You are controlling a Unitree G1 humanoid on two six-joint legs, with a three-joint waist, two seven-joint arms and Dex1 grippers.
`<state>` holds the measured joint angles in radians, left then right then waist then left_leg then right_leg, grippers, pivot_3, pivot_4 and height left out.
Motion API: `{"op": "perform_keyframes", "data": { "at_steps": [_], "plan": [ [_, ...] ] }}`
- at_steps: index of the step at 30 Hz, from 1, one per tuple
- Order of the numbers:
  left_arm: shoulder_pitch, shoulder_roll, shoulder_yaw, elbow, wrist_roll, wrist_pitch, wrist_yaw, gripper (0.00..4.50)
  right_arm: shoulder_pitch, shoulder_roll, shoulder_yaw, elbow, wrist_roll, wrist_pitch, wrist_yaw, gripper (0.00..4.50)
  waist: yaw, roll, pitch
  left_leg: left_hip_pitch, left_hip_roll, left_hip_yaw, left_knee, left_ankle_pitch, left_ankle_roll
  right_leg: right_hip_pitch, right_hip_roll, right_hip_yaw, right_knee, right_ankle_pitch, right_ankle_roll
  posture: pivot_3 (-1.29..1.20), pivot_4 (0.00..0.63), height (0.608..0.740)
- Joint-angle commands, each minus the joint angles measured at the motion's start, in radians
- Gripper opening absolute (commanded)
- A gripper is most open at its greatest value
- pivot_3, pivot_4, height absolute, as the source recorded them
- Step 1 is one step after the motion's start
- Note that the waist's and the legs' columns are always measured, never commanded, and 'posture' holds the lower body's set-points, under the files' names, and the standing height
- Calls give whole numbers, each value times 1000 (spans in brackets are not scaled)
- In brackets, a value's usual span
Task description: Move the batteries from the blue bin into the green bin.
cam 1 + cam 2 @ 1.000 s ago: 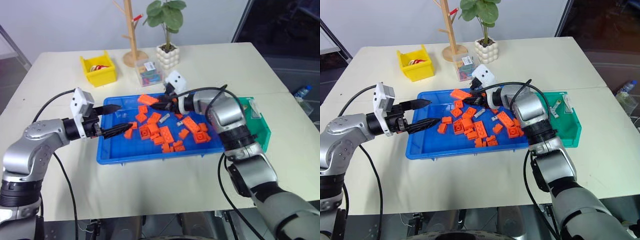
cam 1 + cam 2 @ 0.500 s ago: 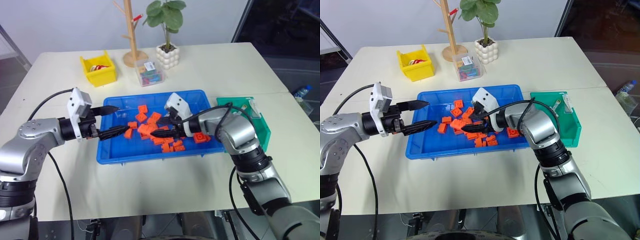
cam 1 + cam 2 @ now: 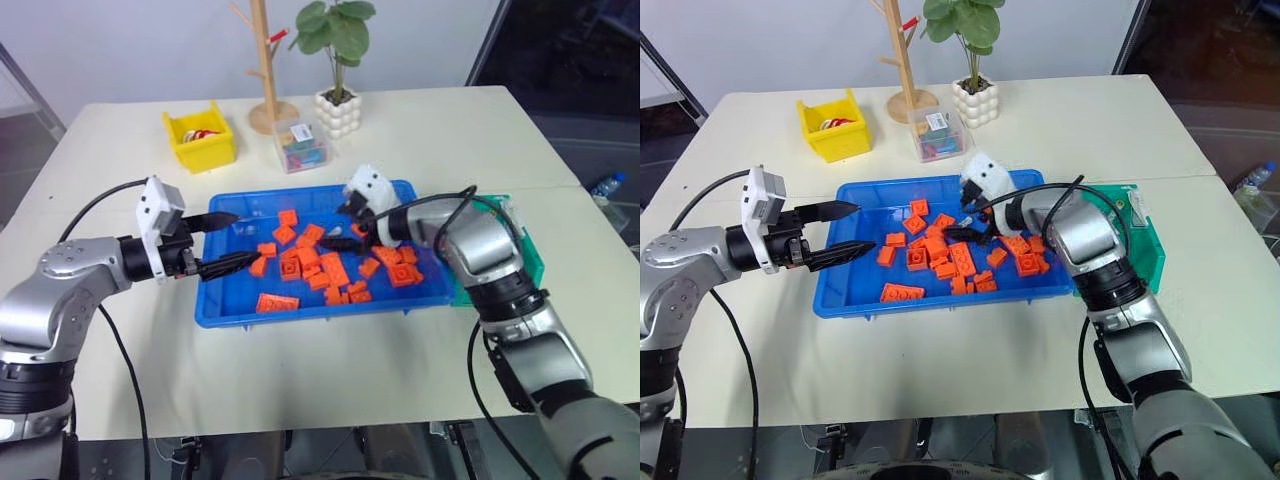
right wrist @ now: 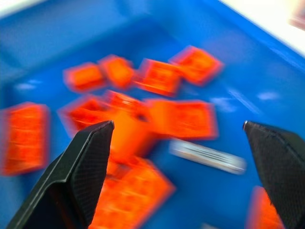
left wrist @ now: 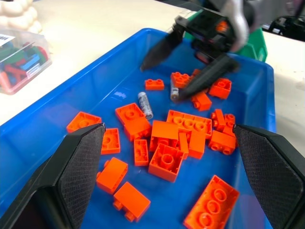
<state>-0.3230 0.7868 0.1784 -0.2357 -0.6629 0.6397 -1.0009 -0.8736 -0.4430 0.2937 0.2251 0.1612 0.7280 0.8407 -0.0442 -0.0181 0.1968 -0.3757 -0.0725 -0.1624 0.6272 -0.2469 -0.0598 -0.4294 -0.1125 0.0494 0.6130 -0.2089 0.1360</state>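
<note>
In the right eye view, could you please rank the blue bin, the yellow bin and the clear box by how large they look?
1. blue bin
2. yellow bin
3. clear box

The last two look close in size, and both sit farther from the camera, so their order is unsure.

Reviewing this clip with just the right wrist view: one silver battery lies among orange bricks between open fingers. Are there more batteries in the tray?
Observer: Yes, two show in the left wrist view. One battery lies among the orange bricks in the blue bin, and a second battery sits by the lower finger of the open right gripper.
Operator: Where is the green bin?
Observer: The green bin stands just beside the blue bin's right end.
Operator: And the left gripper?
Observer: The left gripper hovers open over the blue bin's left end, holding nothing.
</note>
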Motion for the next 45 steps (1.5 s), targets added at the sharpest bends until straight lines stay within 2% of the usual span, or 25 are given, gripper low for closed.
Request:
{"op": "perform_keyframes", "data": {
  "at_steps": [1,6,12,20,32,42,45],
  "plan": [
    [-15,0,9,-9,1,-22,-1,4500,-50,13,16,117,-55,-136,12,4464,-1,0,0,0,0,0,0,0,0,0,0,0,0,0,0,0,150,740],
    [-8,-4,16,-25,-4,-15,10,4500,-105,51,32,296,-111,-269,37,4464,-7,0,0,0,0,0,0,0,0,0,0,0,0,0,0,0,150,740],
    [2,-7,22,-39,-9,-12,25,4500,-144,84,35,410,-149,-357,83,4464,-4,0,0,0,0,0,0,0,0,0,0,0,0,0,0,0,150,740],
    [10,-7,29,-45,-16,-11,40,4500,-146,71,49,430,-196,-422,178,4464,-4,0,0,0,0,0,0,0,0,0,0,0,0,0,0,0,150,740],
    [-2,-11,21,-46,-19,-10,47,4500,-125,89,56,416,-228,-452,212,4464,-4,0,0,0,0,0,0,0,0,0,0,0,0,0,0,0,150,740],
    [4,5,16,-73,-14,-4,42,4500,-170,124,72,570,-274,-522,238,4464,-5,0,0,1,0,0,0,0,0,0,0,0,1,0,0,0,150,740],
    [8,1,20,-79,-18,-2,50,4500,-183,128,70,613,-278,-534,247,3583,-5,0,0,1,0,0,0,0,0,0,0,0,1,0,0,0,150,740]
  ]
}}
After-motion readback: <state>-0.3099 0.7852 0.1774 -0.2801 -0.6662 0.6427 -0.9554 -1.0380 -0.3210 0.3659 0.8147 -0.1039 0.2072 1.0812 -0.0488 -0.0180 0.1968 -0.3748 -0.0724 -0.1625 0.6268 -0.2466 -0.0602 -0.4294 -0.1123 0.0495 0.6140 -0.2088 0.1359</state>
